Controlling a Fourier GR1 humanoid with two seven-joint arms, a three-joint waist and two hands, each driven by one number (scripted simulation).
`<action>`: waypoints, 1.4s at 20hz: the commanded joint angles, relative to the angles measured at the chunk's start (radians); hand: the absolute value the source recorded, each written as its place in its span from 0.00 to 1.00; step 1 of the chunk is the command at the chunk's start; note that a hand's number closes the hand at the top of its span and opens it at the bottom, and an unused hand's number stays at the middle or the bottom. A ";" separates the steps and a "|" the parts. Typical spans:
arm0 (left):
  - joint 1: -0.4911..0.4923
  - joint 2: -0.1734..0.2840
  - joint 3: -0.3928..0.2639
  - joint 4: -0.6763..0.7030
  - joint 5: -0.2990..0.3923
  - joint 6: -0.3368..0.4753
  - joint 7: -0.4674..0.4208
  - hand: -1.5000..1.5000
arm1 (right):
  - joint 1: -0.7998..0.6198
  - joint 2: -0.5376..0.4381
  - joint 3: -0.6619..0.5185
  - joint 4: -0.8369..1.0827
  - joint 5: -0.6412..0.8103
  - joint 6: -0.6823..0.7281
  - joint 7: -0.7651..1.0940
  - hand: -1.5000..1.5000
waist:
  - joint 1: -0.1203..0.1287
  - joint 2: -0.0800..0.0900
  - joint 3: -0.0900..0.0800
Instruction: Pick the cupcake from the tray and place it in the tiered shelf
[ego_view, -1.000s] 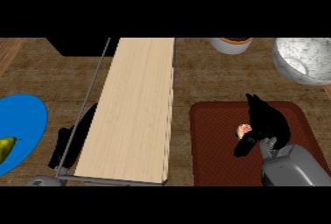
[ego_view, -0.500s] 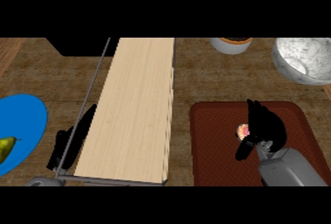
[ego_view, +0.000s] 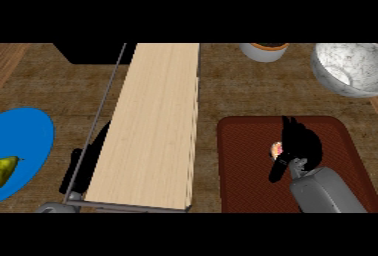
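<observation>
The right robot hand (ego_view: 301, 142) is open at the cupcake (ego_view: 277, 149) on the brown tray (ego_view: 240, 165), not yet gripping it for lifting toward the wooden tiered shelf (ego_view: 151, 125) left of the tray.

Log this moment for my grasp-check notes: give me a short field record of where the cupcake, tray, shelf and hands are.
cupcake: on the tray, mostly hidden by the right hand
tray: dark red, on the counter right of the shelf
tiered shelf: light wood top board, nothing on it
right hand: over the tray, fingers and thumb still open beside the cupcake
left hand: dark shape beside and partly under the shelf's left edge, fingers unclear
blue plate: at left edge, holds a yellow-green fruit
placement: not yet done
</observation>
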 joint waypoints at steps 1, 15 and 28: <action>0.011 -0.050 -0.011 -0.042 -0.055 0.054 0.031 0.50 | -0.026 0.038 -0.030 0.107 0.048 -0.004 0.003 0.00 | 0.003 0.001 0.000; 0.023 -0.050 0.092 0.000 -0.082 -0.088 -0.005 0.50 | 0.000 0.122 -0.065 0.182 0.179 -0.045 -0.193 1.00 | 0.000 0.000 0.000; -0.023 -0.064 0.121 0.023 -0.081 -0.115 0.015 0.50 | -0.123 0.048 -0.012 0.032 0.179 0.018 -0.455 1.00 | 0.018 0.003 0.000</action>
